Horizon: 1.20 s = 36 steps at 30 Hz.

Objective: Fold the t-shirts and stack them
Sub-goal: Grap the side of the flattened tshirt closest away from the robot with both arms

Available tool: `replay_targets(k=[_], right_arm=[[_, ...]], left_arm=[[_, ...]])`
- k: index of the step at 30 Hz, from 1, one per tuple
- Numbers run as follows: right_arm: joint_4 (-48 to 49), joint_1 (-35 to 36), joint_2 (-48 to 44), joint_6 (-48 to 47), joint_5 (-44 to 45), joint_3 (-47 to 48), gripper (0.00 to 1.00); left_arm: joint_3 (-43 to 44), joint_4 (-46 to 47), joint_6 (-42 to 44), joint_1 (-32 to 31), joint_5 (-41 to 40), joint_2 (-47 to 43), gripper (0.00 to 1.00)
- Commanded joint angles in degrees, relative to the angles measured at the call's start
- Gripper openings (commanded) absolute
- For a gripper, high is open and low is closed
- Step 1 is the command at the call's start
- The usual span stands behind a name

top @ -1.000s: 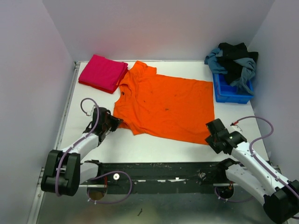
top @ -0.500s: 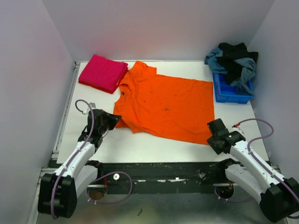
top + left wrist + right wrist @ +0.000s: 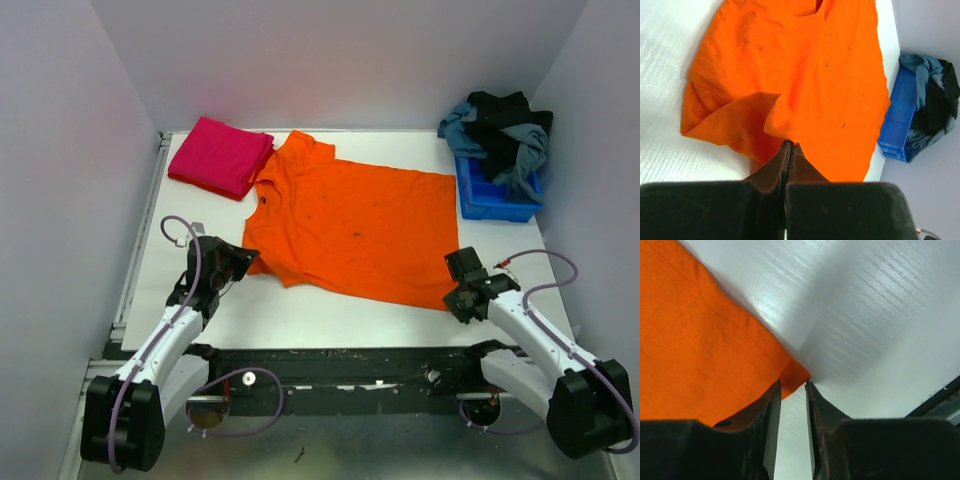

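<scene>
Since the bright orange cotton t-shirt (image 3: 355, 225) lies flat on the desk (image 3: 300, 312) awaiting folding, the left gripper (image 3: 790, 145) pinches its near-left sleeve while the right gripper (image 3: 792, 384), jaws narrowly apart, straddles its near-right hem corner

left hand (image 3: 790, 145) pinched sleeve (image 3: 774, 116), right hand (image 3: 792, 385) narrowed

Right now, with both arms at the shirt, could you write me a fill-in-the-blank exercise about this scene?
The left gripper pinches the bright orange cotton t-shirt by its ____.
The folded magenta cotton t-shirt lies at the white table's far ____ corner.
The heap of dark clothes sits in a ____ plastic bin.
Missing words: sleeve; left; blue.
</scene>
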Motion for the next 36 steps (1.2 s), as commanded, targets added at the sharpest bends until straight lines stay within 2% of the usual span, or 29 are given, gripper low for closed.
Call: replay_targets(k=[1,9,12,13,14,23,30,36], right_arm=[[2.0,-0.3,2.6,0.6,-2.0,0.0,0.33],[0.3,-0.3,1.0,1.3,0.2,-0.6,0.31],[0.1,-0.3,1.1,1.8,0.3,-0.8,0.18],[-0.2,-0.3,1.1,1.9,0.2,-0.6,0.07],[-0.9,-0.3,1.1,2.1,0.4,-0.1,0.01],[-4.7,-0.4,-4.9,-1.0,1.9,6.2,0.01],[-3.1,-1.0,-1.2,-3.0,1.9,10.7,0.01],[1.0,-4.1,3.4,-6.4,0.9,13.4,0.01]], left_arm=[[0.3,-1.2,0.9,0.2,-0.5,-0.6,0.0],[1.0,-1.3,0.9,0.2,-0.2,-0.3,0.0],[1.3,-1.2,1.0,0.2,-0.4,-0.1,0.0],[1.5,-1.3,1.1,0.2,-0.4,-0.1,0.0],[1.7,-1.4,1.1,0.2,-0.4,-0.1,0.0],[6.9,-4.0,4.7,0.1,-1.5,-0.3,0.0],[12.3,-5.1,8.4,-0.1,-3.9,1.7,0.0],[17.7,-4.0,11.3,-0.2,-3.2,7.6,0.0]])
